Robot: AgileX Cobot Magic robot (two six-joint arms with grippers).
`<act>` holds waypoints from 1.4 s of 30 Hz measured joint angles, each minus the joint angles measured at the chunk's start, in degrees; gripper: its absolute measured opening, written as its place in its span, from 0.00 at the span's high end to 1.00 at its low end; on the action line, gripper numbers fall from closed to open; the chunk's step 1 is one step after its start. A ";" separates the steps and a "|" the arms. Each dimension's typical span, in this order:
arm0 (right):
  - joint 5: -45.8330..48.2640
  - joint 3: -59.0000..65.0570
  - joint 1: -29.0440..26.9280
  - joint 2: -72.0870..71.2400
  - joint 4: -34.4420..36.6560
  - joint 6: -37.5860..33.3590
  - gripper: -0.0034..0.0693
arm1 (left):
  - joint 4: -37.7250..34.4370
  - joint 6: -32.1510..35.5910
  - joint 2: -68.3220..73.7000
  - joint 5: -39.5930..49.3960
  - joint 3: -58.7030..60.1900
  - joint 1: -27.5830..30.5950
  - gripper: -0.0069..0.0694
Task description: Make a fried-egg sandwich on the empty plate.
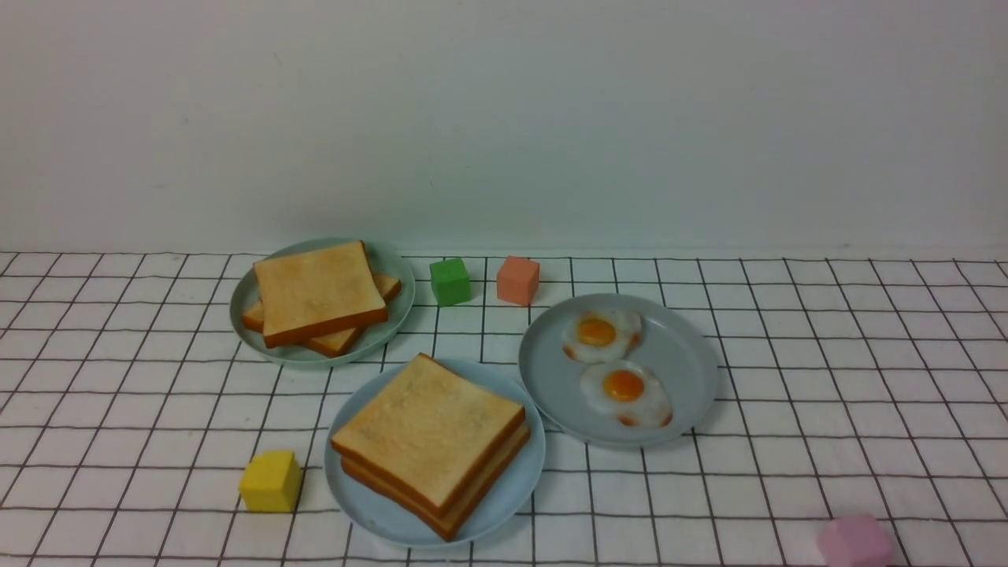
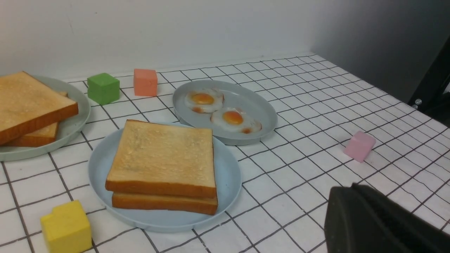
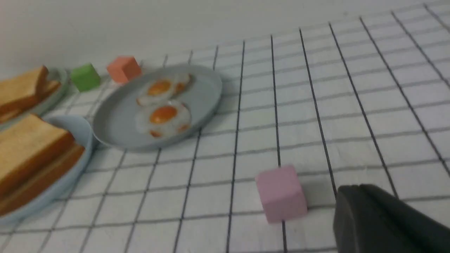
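Well, the blue plate [image 1: 358,480] sits near the front of the surface [image 1: 827,378], a bit to the left of the middle. On it lie two toast slices [image 1: 429,429], one on top of the other. They are thick, square and golden brown with darker crusts. No egg shows between them; the gap is too thin to tell.

Two fried eggs [image 1: 618,366] lie on the grey plate [image 1: 685,358], just to the right of the blue plate and touching or nearly touching its rim. Each egg is white with an orange yolk. More toast [image 1: 319,295] lies on the pale green plate [image 1: 398,272], behind and to the left.

No pincer shows in the front view. In each wrist view only a dark bit of the pincer shows at the edge, the left pincer [image 2: 379,221] and the right pincer [image 3: 383,221], so I cannot tell if they are spread or pressed together. Neither holds anything that I can see.

The eggs lie on the right side, so I think the right arm is nearer to them. The sandwich toast lies forward and toward the left arm. A pink block [image 1: 854,542] sits near the right pincer, well apart from the plates.
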 joint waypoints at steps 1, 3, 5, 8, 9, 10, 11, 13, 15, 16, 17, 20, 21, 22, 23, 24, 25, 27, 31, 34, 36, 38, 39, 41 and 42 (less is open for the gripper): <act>0.40 0.58 0.00 0.00 -0.43 0.06 0.97 | 0.00 0.00 0.00 0.00 0.00 0.00 0.92; 0.09 0.64 0.16 -0.06 -1.14 0.30 0.97 | 0.00 0.00 0.00 0.08 0.04 0.00 0.91; 0.09 0.64 0.64 -0.06 -1.71 0.58 0.97 | 0.00 0.00 0.00 0.08 0.04 0.00 0.91; 0.09 0.64 1.01 -0.06 -2.16 1.00 0.97 | 0.00 0.00 0.00 0.08 0.04 0.00 0.91; 0.04 0.64 1.06 -0.06 -2.22 1.16 0.97 | 0.00 0.00 0.00 0.08 0.04 0.00 0.91; 0.04 0.64 1.12 -0.06 -2.27 1.29 0.97 | 0.00 0.00 0.00 0.08 0.04 0.00 0.91; 0.04 0.64 1.12 -0.06 -2.34 1.33 0.97 | 0.00 0.00 0.00 0.08 0.04 0.00 0.91; 0.04 0.64 1.12 -0.06 -2.39 1.38 0.97 | 0.00 0.00 0.00 0.08 0.04 0.00 0.90; 0.04 0.64 1.12 -0.06 -2.39 1.38 0.96 | 0.00 0.00 0.00 0.08 0.04 0.00 0.90; 0.04 0.64 1.12 -0.06 -2.39 1.38 0.96 | 0.00 0.00 0.00 0.08 0.04 0.00 0.90; 0.04 0.64 1.12 -0.06 -2.39 1.38 0.96 | 0.00 0.00 0.00 0.08 0.04 0.00 0.90; 0.04 0.64 1.12 -0.06 -2.39 1.44 0.96 | 0.00 0.00 0.00 0.08 0.04 0.00 0.90; 0.04 0.64 1.12 -0.06 -2.39 1.44 0.96 | 0.00 0.00 0.00 0.08 0.04 0.00 0.90; -0.01 0.64 1.12 -0.06 -2.39 1.44 0.96 | 0.00 0.00 0.00 0.08 0.04 0.00 0.90; -0.01 0.64 1.12 -0.06 -2.39 1.44 0.96 | 0.00 0.00 0.00 0.08 0.04 0.00 0.90; -0.01 0.64 1.12 -0.06 -2.39 1.44 0.96 | 0.00 0.00 0.00 0.08 0.04 0.00 0.90; -0.01 0.64 1.12 -0.06 -2.39 1.44 0.96 | 0.00 0.00 0.00 0.08 0.04 0.00 0.90; -0.01 0.64 1.12 -0.06 -2.39 1.44 0.96 | 0.00 0.00 0.00 0.08 0.04 0.00 0.89; -0.01 0.64 1.12 -0.06 -2.39 1.44 0.96 | 0.00 0.00 0.00 0.08 0.04 0.00 0.89; -0.01 0.64 1.12 -0.06 -2.39 1.44 0.95 | 0.05 0.00 -0.10 -0.80 0.06 0.26 0.89; -0.01 0.64 1.12 -0.06 -2.39 1.44 0.95 | 0.05 0.00 -0.25 -2.03 0.28 1.30 0.89; -0.01 0.64 1.12 -0.06 -2.39 1.44 0.95 | 0.11 -0.84 -1.25 -5.63 1.72 7.55 0.93; -0.01 0.64 1.12 -0.06 -2.39 1.44 0.95 | 0.19 -0.96 -1.40 -6.04 1.86 8.95 0.93; -0.01 0.64 1.12 -0.06 -2.39 1.45 0.95 | 0.75 -2.02 -4.45 -6.41 3.84 18.89 0.93; -0.01 0.64 1.12 -0.06 -2.39 1.50 0.95 | 0.92 -2.23 -5.85 -5.72 4.64 22.68 0.93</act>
